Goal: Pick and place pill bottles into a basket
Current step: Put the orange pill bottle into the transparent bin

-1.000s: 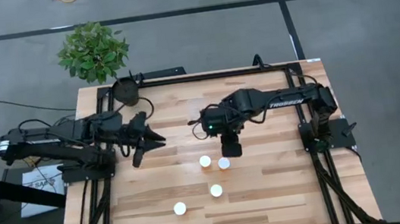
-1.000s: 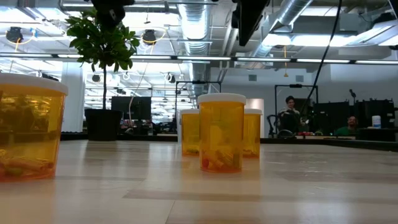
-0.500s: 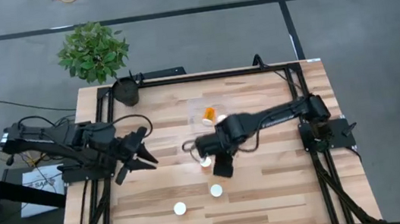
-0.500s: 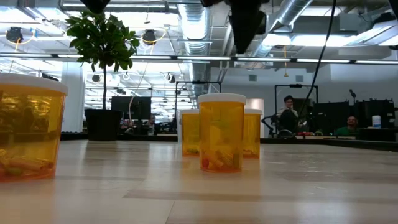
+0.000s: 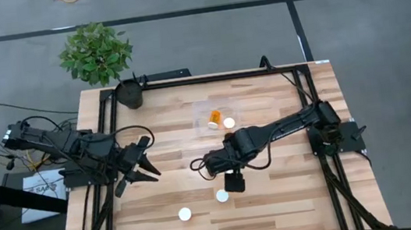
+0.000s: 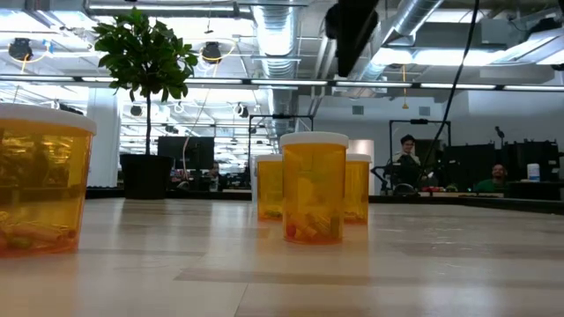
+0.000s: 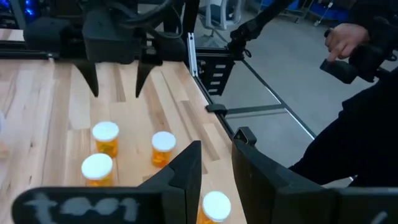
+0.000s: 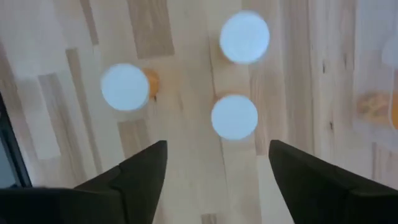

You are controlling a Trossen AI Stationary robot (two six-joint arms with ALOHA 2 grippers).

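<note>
Three white caps of upright pill bottles (image 8: 234, 116) show on the wood below my right gripper (image 8: 214, 177), which hangs open above them, pointing down, touching nothing. From above, this gripper (image 5: 213, 166) is at the table's middle and its arm hides two of the bottles. Two more bottles stand nearer the front edge (image 5: 222, 195) (image 5: 185, 213). The clear basket (image 5: 203, 109) holds one bottle on its side (image 5: 214, 117) and one upright (image 5: 228, 122). My left gripper (image 5: 140, 168) waits partly open at the left, holding nothing.
A potted plant (image 5: 96, 54) in a dark pot (image 5: 130, 95) stands at the far left corner. Black frame rails (image 5: 340, 185) run along both table sides. A person's hand with a controller (image 7: 348, 53) shows beyond the table's edge.
My right gripper has swung from the table's middle toward the near edge, uncovering the basket with its two bottles, and now hangs over the standing bottles. My left gripper has drawn back toward the near left.
</note>
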